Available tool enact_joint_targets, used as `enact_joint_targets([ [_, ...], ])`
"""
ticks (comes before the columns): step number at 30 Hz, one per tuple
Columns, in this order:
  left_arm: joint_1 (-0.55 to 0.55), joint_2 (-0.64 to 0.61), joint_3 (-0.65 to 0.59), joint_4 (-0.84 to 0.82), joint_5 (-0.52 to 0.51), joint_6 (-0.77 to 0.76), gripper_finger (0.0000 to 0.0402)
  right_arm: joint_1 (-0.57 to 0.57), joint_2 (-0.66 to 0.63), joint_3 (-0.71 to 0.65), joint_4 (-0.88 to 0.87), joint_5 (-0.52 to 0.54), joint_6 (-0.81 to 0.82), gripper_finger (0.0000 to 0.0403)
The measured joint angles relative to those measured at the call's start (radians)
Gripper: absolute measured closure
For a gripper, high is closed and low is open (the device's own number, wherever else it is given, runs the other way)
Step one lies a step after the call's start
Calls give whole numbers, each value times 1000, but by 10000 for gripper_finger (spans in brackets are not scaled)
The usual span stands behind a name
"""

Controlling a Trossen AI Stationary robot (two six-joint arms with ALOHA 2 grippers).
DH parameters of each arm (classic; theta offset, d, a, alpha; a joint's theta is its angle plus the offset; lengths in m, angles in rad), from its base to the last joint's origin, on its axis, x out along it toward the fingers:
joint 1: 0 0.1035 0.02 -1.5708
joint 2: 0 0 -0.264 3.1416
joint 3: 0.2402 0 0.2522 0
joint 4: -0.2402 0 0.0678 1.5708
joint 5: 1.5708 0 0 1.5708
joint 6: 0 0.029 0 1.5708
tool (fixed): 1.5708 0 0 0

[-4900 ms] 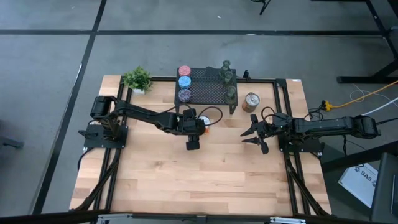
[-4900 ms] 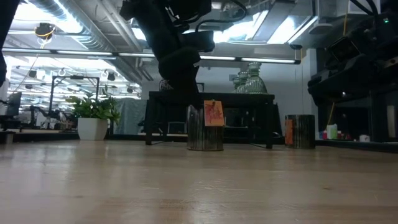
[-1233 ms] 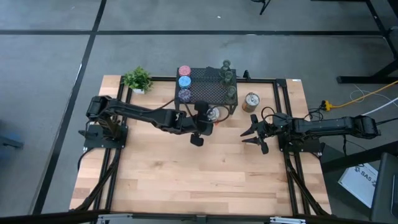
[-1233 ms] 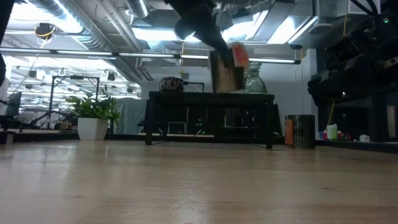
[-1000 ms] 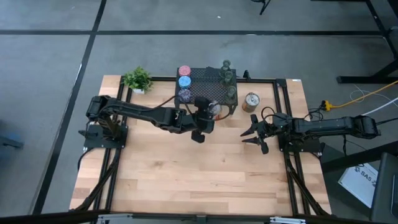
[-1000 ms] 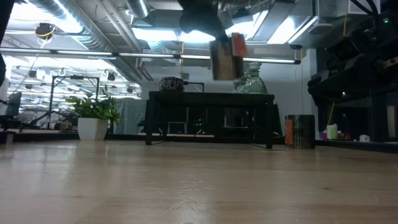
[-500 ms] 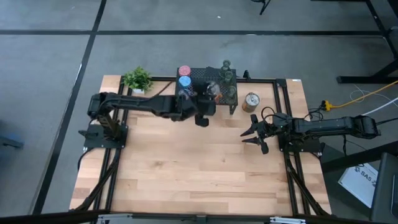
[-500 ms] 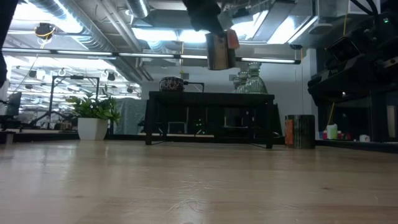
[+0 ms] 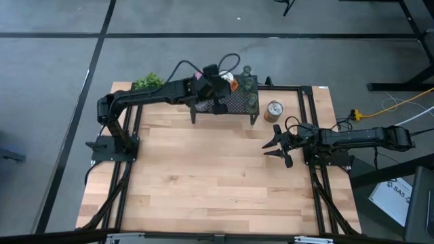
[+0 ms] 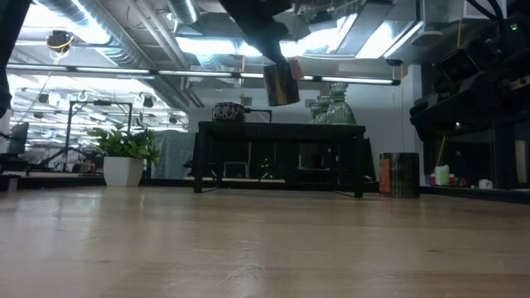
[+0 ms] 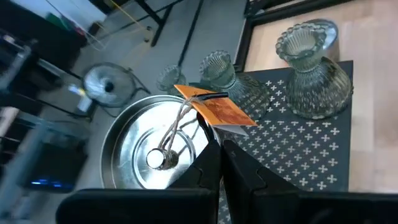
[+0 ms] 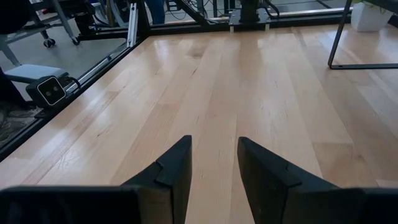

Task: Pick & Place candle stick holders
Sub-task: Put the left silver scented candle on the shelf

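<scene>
between left hand [image 11: 219, 163] fingers: silver holder [image 11: 155, 149]

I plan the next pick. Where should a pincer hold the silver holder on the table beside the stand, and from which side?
Take the silver holder by its rim from above, one finger inside the cup, one outside: it stands upright, mouth open upward, with the stand close on one side. The left pincer grips its twin this way.

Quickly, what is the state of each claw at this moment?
Left claw: closed on the rim of a silver-and-orange candle stick holder, held above the black mesh stand.
Right claw: open, holding nothing, low over the table.
</scene>
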Motion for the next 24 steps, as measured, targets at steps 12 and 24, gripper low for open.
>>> enact_joint_targets([
  [12, 141, 0, 0, -16, 209, -124, 400, 0, 0, 0, 0, 0, 0, 271],
  [24, 172, 0, 0, -25, 340, -208, 400, 0, 0, 0, 0, 0, 0, 271],
])
